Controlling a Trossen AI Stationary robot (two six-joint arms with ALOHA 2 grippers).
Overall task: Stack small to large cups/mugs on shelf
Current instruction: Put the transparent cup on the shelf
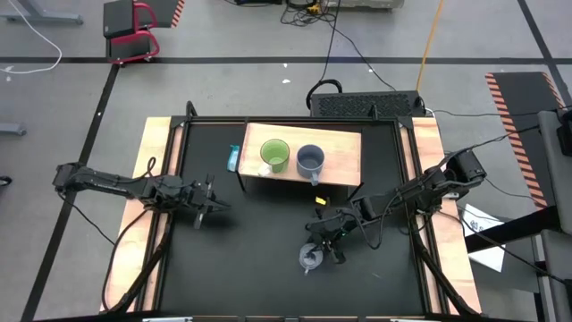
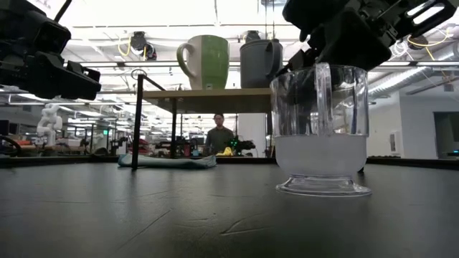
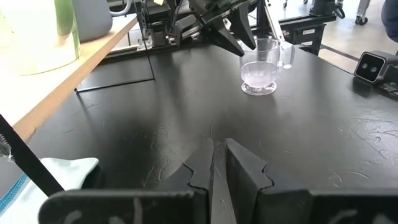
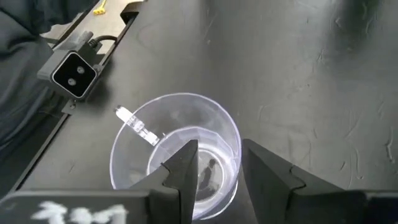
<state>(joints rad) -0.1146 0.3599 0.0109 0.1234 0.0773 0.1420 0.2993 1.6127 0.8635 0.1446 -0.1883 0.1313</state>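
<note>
1. The glass cup (image 1: 310, 258) stands upright on the black table (image 1: 259, 268), well apart from the shelf (image 1: 344, 154).
2. The right end effector (image 4: 219, 165) hangs over the cup, fingers spread astride the rim wall, one inside and one outside, not yet pinching.
3. The left end effector (image 3: 214, 165) waits near the table's left side, fingers pressed almost together, holding nothing.
4. The green mug (image 1: 274, 156) and grey-blue mug (image 1: 310, 161) sit side by side on the shelf.
5. Risk: thin, smooth glass may slip or tilt if the pinch is shallow.
6. Risk: a swinging cup could knock the mugs while being set down.
</note>
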